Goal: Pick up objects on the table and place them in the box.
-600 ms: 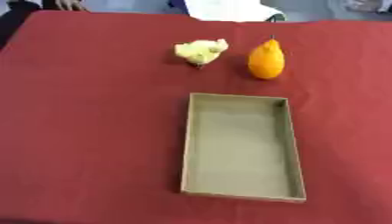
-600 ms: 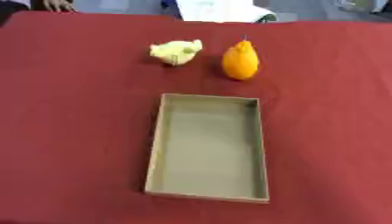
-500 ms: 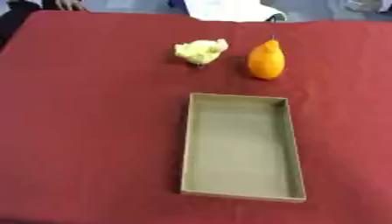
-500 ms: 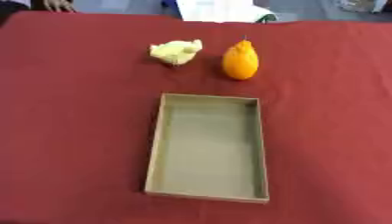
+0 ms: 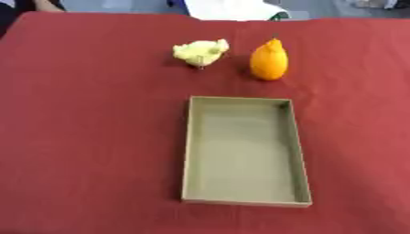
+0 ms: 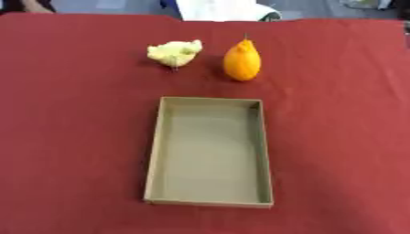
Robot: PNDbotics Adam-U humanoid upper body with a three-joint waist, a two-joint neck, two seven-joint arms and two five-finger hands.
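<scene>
- Table (image 5: 72, 119): flat top under a matte red cloth, filling nearly the whole view.
- Box (image 5: 186, 155): shallow, rectangular, tan cardboard tray with low upright walls, near centre, long axis running near to far.
- Orange fruit (image 5: 268, 60): smooth, pear-shaped with a small stem at its tip, upright beyond the box's far right corner.
- Pale yellow object (image 5: 200, 51): lumpy, soft-looking, possibly a toy chick, just left of the fruit, apart from it.
- Robot hands: neither appears, so their state cannot be told.
</scene>
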